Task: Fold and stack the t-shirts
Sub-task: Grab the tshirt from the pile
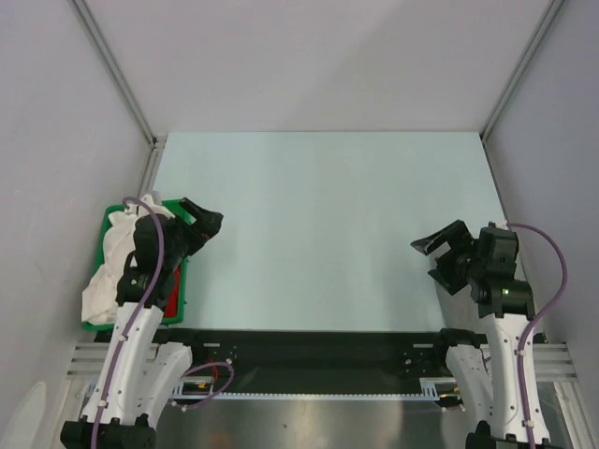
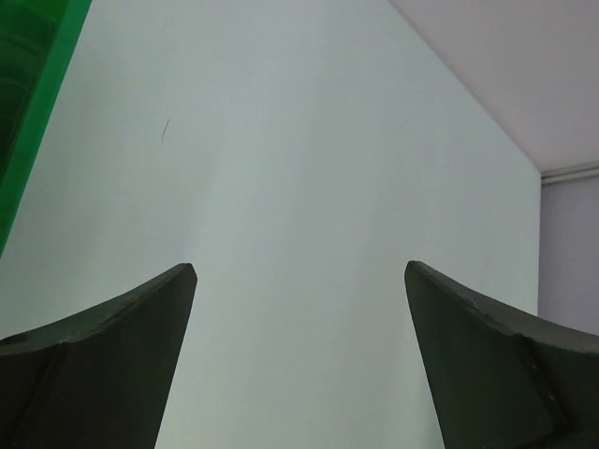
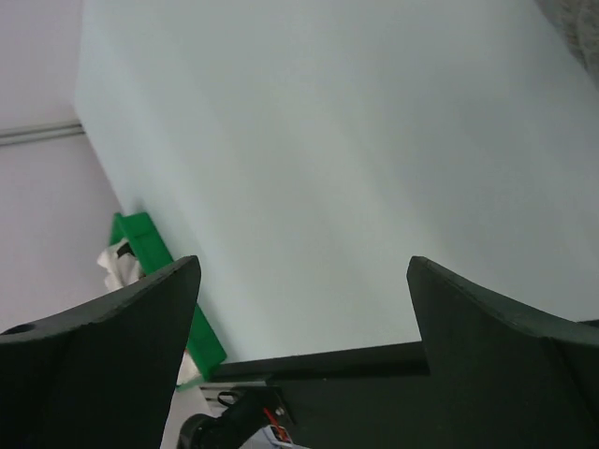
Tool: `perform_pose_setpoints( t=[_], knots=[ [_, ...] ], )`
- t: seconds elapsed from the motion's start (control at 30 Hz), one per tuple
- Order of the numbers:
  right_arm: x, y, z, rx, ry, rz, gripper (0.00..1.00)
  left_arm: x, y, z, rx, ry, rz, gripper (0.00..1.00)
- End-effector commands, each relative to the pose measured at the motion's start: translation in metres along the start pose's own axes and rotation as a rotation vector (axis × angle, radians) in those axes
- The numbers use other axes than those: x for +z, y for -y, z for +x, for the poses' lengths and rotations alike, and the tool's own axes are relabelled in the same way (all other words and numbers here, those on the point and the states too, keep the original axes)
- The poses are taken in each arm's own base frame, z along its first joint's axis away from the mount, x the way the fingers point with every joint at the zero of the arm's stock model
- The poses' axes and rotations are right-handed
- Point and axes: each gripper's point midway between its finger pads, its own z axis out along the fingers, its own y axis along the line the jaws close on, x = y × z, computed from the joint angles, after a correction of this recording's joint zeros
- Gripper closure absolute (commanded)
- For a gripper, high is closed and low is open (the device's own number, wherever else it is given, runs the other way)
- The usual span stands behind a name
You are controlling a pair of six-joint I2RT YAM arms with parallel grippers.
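Black left pincer (image 1: 204, 217) and right pincer (image 1: 432, 259), both agape, angled inward, seemingly above table (image 1: 318, 206)

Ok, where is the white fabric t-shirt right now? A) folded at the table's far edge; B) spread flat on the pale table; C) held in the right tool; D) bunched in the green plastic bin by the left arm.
D: the crumpled white fabric t-shirt lies bunched inside the green plastic bin.

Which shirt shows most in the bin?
The white shirt, heaped over the green bin's left rim; of another, only a red sliver shows beside the left arm.
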Motion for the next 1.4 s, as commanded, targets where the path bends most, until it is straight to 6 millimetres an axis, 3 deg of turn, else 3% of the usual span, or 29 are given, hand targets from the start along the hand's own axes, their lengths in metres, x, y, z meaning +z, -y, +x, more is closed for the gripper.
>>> perform_pose_setpoints(
  t=[0.0,0.13,0.23,0.27,0.33,0.37,0.43,0.53,0.6,0.7,0.9,1.07,1.23,1.37],
  knots=[
    [-0.013,0.0,-0.013,-0.125,0.035,0.071,0.01,-0.007,-0.004,0.004,0.057,-0.07,-0.042,0.0],
    [-0.014,0.0,-0.013,-0.165,-0.017,0.112,0.0,-0.004,-0.032,-0.027,-0.017,0.048,-0.232,0.0],
    [-0.014,-0.009,-0.006,-0.194,-0.079,0.085,0.0,-0.004,-0.077,-0.055,-0.044,0.062,-0.494,0.03],
    [-0.014,-0.013,-0.005,-0.205,-0.089,0.075,0.0,-0.007,-0.093,-0.068,-0.013,0.089,-0.613,0.03],
    [-0.017,-0.028,-0.006,-0.262,-0.1,0.025,0.0,0.001,-0.106,-0.095,0.073,0.068,-0.754,0.03],
    [-0.017,-0.032,-0.004,-0.287,-0.118,0.024,0.0,-0.001,-0.117,-0.101,0.111,0.049,-0.839,0.02],
    [-0.018,-0.034,-0.008,-0.357,-0.111,0.039,0.0,-0.003,-0.132,-0.13,0.183,0.073,-0.974,0.0],
    [-0.02,-0.049,0.0,-0.457,-0.149,0.011,0.0,0.021,-0.159,-0.143,0.232,0.008,-1.06,0.03],
    [-0.019,-0.056,0.007,-0.485,-0.185,-0.009,0.0,0.047,-0.174,-0.134,0.272,-0.105,-1.027,0.1],
    [-0.02,-0.057,0.009,-0.508,-0.203,-0.002,0.0,0.07,-0.184,-0.143,0.273,-0.146,-0.971,0.18],
    [-0.015,-0.049,0.018,-0.46,-0.247,0.019,0.0,0.122,-0.193,-0.154,0.284,-0.17,-0.841,0.15],
    [-0.01,-0.051,0.022,-0.414,-0.269,0.018,0.0,0.137,-0.209,-0.136,0.281,-0.27,-0.855,0.35],
    [-0.01,-0.055,0.022,-0.397,-0.264,0.001,0.0,0.145,-0.214,-0.117,0.248,-0.324,-0.826,0.35],
    [-0.008,-0.055,0.024,-0.398,-0.281,-0.001,0.0,0.15,-0.208,-0.111,0.218,-0.337,-0.78,0.47]
  ],
)
